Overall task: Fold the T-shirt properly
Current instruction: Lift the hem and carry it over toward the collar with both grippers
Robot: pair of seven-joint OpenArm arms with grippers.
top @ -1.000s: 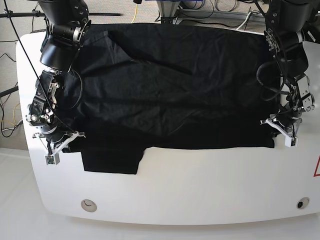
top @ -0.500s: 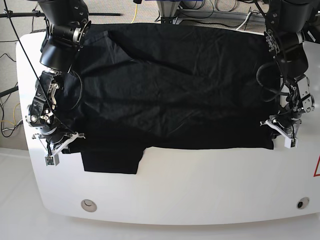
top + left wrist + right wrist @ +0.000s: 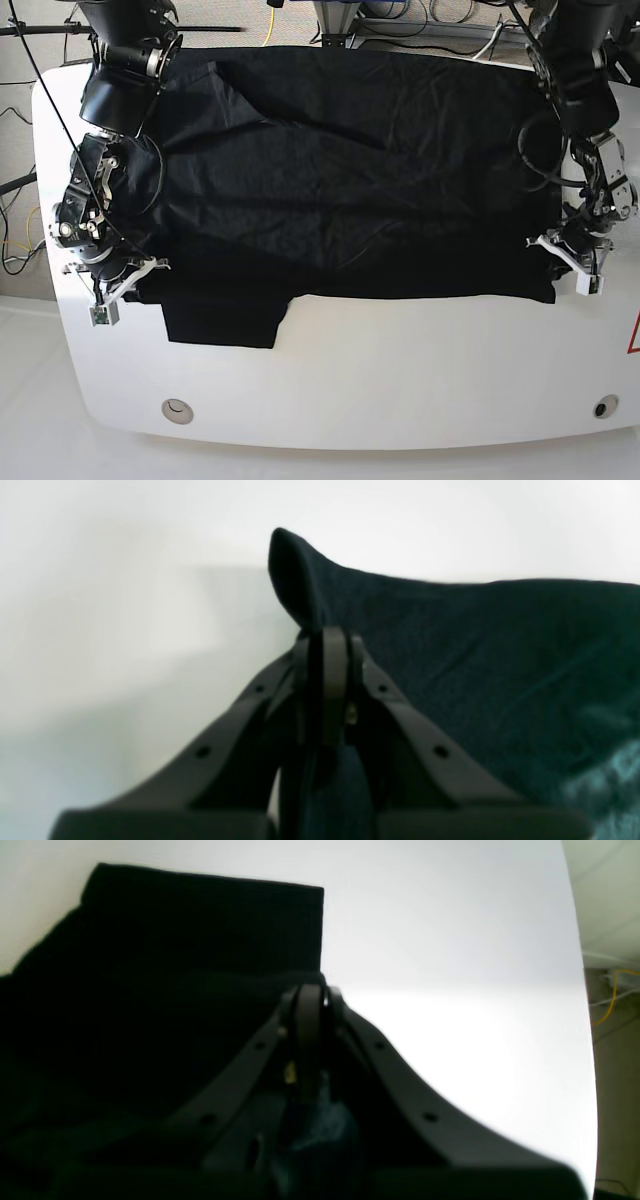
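1 black T-shirt (image 3: 340, 170), spread over 1 white table (image 3: 400, 370). 2 robot arms, 1 each side of table, w/ 2 grippers: left gripper (image 3: 578, 262), right gripper (image 3: 120, 290). 2 round marks near table's front edge: (image 3: 177, 409), (image 3: 601, 407).

We find no text, label, brand name or number that can be read in any of the three views. The T-shirt (image 3: 350, 170) is plain black with no print or tag showing. The white surface (image 3: 400, 370) carries only one mark that might be a sign: a red-outlined shape (image 3: 634, 335) at its right edge in the base view, cut off by the frame so that we cannot tell what it says or stands for. Both wrist views are blurred and dark near the tools, and we make out no lettering on them.
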